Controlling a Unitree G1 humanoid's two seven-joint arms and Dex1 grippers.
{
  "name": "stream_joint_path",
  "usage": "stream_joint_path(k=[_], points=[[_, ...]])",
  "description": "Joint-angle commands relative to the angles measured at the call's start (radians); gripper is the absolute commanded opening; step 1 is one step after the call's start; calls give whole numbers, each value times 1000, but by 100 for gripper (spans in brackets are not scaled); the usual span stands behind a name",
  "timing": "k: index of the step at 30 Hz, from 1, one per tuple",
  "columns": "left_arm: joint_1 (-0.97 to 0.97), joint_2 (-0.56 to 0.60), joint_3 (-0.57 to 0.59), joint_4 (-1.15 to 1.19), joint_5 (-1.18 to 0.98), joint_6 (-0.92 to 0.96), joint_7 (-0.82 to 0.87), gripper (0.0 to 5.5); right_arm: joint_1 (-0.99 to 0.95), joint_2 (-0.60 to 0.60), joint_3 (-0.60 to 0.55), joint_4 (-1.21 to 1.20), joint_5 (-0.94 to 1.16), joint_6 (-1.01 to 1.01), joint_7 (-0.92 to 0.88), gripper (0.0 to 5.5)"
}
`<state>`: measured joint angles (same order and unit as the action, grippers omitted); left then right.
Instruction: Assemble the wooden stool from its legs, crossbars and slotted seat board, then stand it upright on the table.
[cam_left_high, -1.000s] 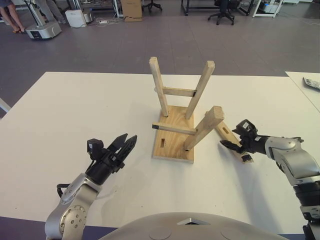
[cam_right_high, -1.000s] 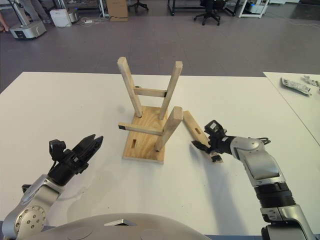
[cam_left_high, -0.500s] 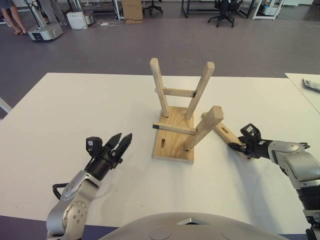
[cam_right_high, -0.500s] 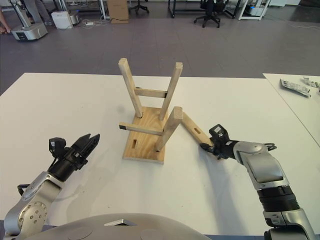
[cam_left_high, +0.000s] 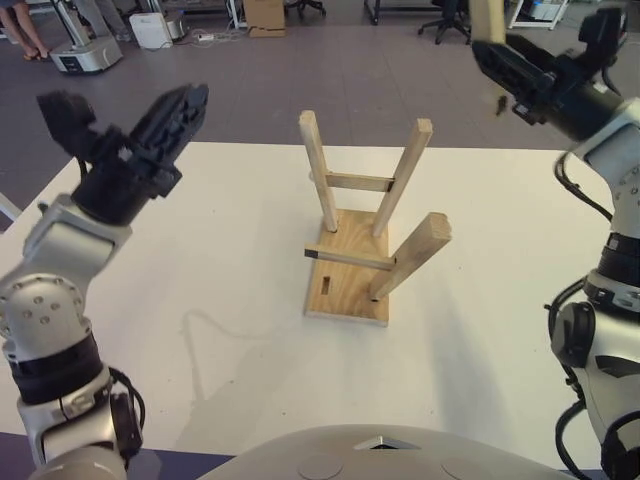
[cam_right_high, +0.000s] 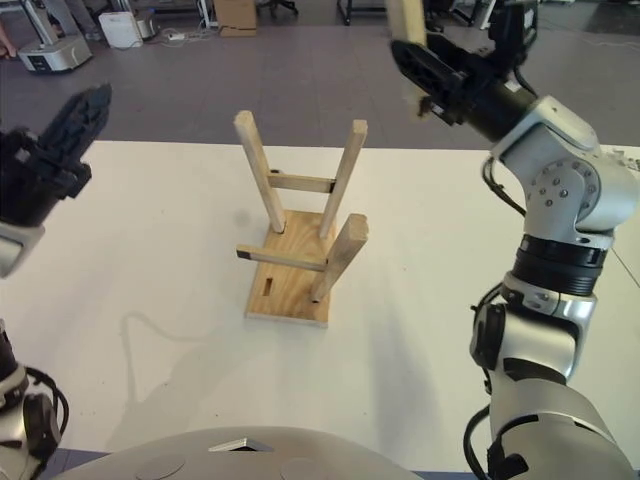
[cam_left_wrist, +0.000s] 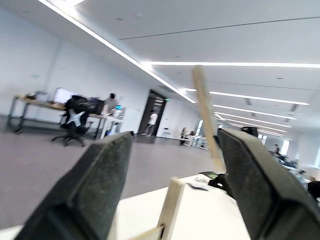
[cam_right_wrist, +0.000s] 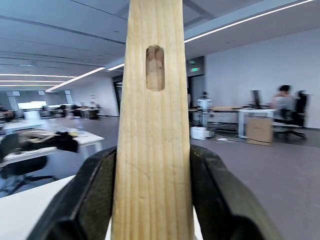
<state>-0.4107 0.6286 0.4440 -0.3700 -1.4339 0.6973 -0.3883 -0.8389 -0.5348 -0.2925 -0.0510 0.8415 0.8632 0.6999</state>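
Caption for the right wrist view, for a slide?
Right gripper, jaws shut on a mortised wooden stool leg.

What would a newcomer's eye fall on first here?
The half-built stool, upside down on the table, three legs pointing up from its seat board. Then the right gripper, held high at far right, clamping the fourth leg; the open left gripper hangs high at left.

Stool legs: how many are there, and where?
4: far left leg and far right leg stand in the seat board, near leg too; the fourth leg is in the right gripper.
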Motion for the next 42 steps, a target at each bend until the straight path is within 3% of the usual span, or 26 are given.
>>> stream_joint_path(k=[1, 7, 15, 23, 40, 42], points=[[-168, 22, -73, 46, -41, 49, -34, 382, -76, 35, 70, -46, 139, 139, 53, 209], [-287, 30, -154, 109, 10, 85, -133, 403, -84, 10, 134, -71, 233, 239, 166, 209], [-332, 11, -147, 154, -63, 142, -168, 403, -66, -34, 206, -111, 247, 265, 287, 209], [-312, 23, -160, 108, -144, 207, -181, 403, -79, -28, 230, -55, 194, 224, 289, 207], [-338, -5, -159, 147, -111, 194, -177, 403, -94, -80, 318, -100, 143, 212, 414, 207], [-338, -4, -158, 152, -111, 194, -180, 370, -99, -88, 339, -95, 112, 198, 432, 207]])
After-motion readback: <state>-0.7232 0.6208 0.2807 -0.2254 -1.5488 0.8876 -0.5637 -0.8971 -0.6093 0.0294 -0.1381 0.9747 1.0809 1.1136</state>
